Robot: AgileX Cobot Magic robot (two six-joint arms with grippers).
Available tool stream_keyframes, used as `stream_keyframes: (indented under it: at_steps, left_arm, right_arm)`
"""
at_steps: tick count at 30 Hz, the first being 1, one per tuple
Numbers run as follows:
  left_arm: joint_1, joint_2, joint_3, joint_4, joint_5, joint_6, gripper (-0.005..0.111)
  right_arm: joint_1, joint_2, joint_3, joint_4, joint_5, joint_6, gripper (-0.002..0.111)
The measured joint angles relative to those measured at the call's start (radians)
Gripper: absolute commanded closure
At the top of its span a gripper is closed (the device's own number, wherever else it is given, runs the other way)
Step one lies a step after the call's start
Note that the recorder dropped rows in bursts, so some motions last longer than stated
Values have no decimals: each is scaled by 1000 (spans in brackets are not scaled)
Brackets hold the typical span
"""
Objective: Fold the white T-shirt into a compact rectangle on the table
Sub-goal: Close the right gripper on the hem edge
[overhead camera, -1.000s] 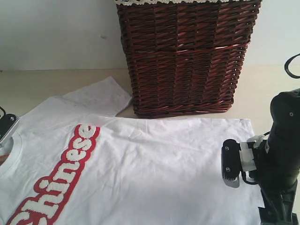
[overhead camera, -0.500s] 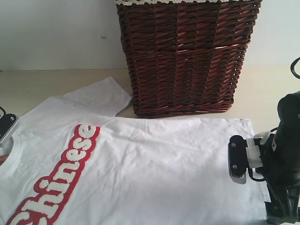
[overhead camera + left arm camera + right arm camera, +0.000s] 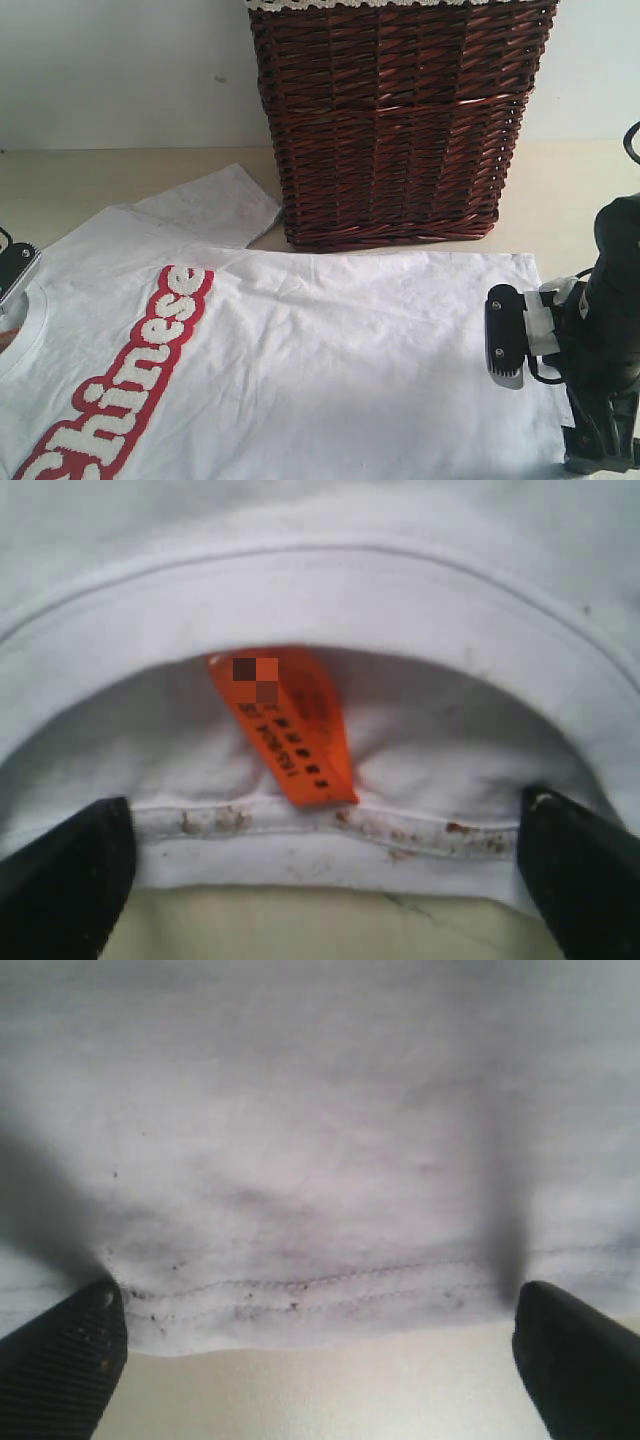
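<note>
Shirt (image 3: 330, 350) lies flat on table (image 3: 100, 180), front up, spread sideways: collar end toward L side, hem end toward R. One sleeve (image 3: 210, 205) lies out flat just beside basket (image 3: 400, 120). Lettering (image 3: 130, 370) runs across the chest. No fold visible; task looks to be at its start.

L gripper (image 3: 322, 810): jaws spread wide, nothing pinched. It straddles the back edge of the collar (image 3: 300, 580), w/ orange tag (image 3: 285, 725) about centred between the fingers and bare table just past the edge.

R gripper (image 3: 315, 1305): jaws spread wide too, empty. It straddles the hem (image 3: 300, 1290); stitch line runs across between the fingers, table just beyond.

Cannot tell whether either gripper's pads touch cloth yet.

Why so (judgement): each gripper sits at the mid-point of one short end, so both ends can be taken together. That suits lifting the centre line and folding lengthwise w/o skewing. Flat spread gives clean edges to grab. Basket is close behind the shirt, so a fold toward it has little room.
</note>
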Motion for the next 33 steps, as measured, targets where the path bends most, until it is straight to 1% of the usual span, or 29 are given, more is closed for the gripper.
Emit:
stream_keyframes:
  at_steps: [6,11,15,20,33]
  left_arm:
    - [0,0,0,0,0,0,4]
    - [0,0,0,0,0,0,4]
    - [0,0,0,0,0,0,4]
    - [0,0,0,0,0,0,4]
    - [0,0,0,0,0,0,4]
  right_arm:
    - [0,-69,0,22,5,-49,3]
    - [0,-60,0,79,15,-92,3]
    - [0,-22,0,79,9,-85,3]
    - [0,18,0,32,11,-27,3]
    - [0,21,0,21,15,-10,3]
